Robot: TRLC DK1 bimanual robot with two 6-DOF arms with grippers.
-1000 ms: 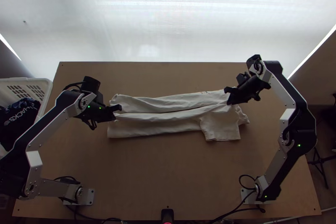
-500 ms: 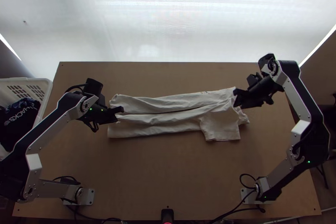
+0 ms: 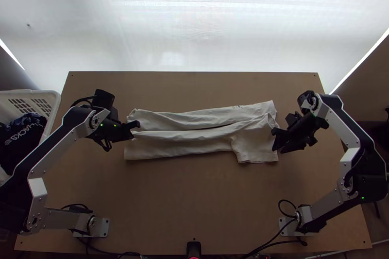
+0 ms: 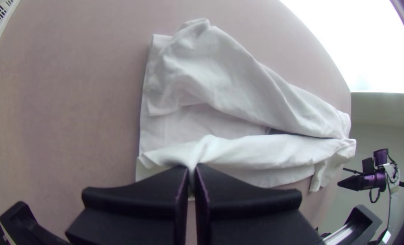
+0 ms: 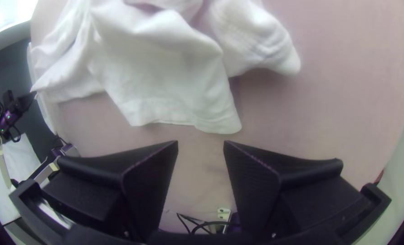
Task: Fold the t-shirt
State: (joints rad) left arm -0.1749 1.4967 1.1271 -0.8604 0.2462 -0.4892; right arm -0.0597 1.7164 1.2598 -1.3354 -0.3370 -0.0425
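Top view, white basket (image 3: 30,93) left of left gripper (image 3: 136,126), t-shirt (image 3: 194,119) clamped between its fingers, sleeve end (image 3: 258,152) partly hidden by right gripper (image 3: 275,140), fingers parted.

Creased, matt cloth t-shirt (image 3: 194,121); smooth, matt wooden table (image 3: 194,191); smooth, hard plastic basket (image 3: 57,102); arm links (image 3: 59,151) of dull metal.

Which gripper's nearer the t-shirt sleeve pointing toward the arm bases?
Right. The right gripper hangs open beside the sleeve; the left gripper pinches the t-shirt at its opposite end.
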